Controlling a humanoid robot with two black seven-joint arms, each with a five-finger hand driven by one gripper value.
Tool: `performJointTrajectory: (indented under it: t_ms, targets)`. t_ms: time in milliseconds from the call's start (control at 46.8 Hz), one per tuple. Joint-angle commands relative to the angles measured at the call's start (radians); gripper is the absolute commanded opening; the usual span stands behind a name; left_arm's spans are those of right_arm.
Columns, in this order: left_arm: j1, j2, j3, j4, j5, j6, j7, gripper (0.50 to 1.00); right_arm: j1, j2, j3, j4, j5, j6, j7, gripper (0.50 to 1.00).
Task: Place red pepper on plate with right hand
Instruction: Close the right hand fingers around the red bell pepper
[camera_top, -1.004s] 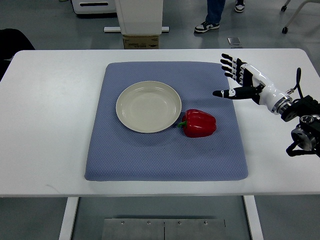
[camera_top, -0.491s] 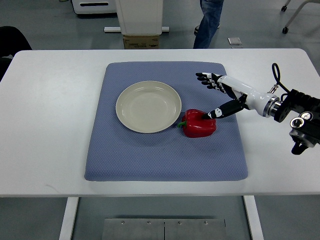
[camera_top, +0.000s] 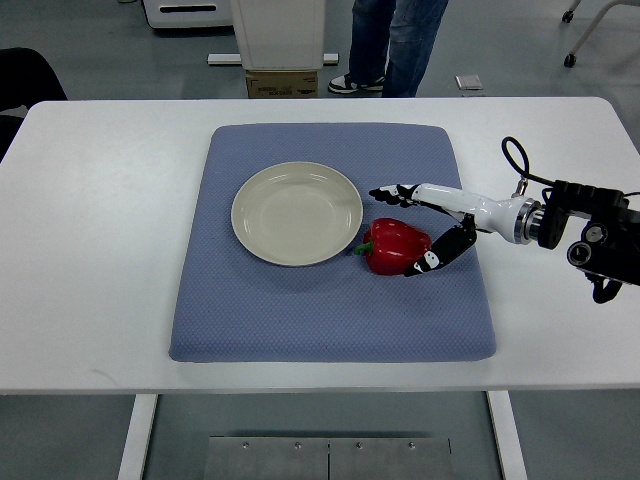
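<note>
Reaching in from the picture's right edge, the right hand (camera_top: 418, 228) brackets the red bell pepper (camera_top: 396, 246) with its digits spread: the fingers (camera_top: 395, 192) stretch past the pepper's far side, and the thumb (camera_top: 432, 259) curves in along its near right side. The thumb tip looks to be touching the pepper, but whether the fingers press on it cannot be told from this steep angle, so no firm grasp is visible. The pepper lies on the blue mat (camera_top: 330, 300), just beside the right rim of the cream plate (camera_top: 297, 213), its green stem pointing toward that rim; the plate carries nothing. The mat sits on a white table (camera_top: 100, 250). At the top edge, a person's legs (camera_top: 390, 45) in jeans are cut off above the knee.
</note>
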Motion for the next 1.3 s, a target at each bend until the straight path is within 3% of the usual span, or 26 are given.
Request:
performJointTrajectory:
  t_ms: [0,470,1047,1132,1282]
  targets:
    - [0.0,0.0,0.0,0.0,0.0,0.0,-0.001,1.0,0.001,0.008,-0.006,0.0,-0.008,0.0,-0.004,0.943]
    - [0.0,0.0,0.0,0.0,0.0,0.0,-0.001,1.0,-0.005,0.053,-0.01,-0.018,-0.021,-0.002,-0.041,0.901]
    - [0.0,0.0,0.0,0.0,0.0,0.0,-0.001,1.0,-0.014,0.056,-0.016,-0.068,-0.019,-0.005,-0.039,0.872]
    - [0.0,0.0,0.0,0.0,0.0,0.0,-0.001,1.0,-0.016,0.054,-0.016,-0.068,-0.019,-0.003,-0.039,0.822]
    - [0.0,0.0,0.0,0.0,0.0,0.0,0.001,1.0,-0.016,0.056,-0.016,-0.068,-0.019,-0.002,-0.039,0.676]
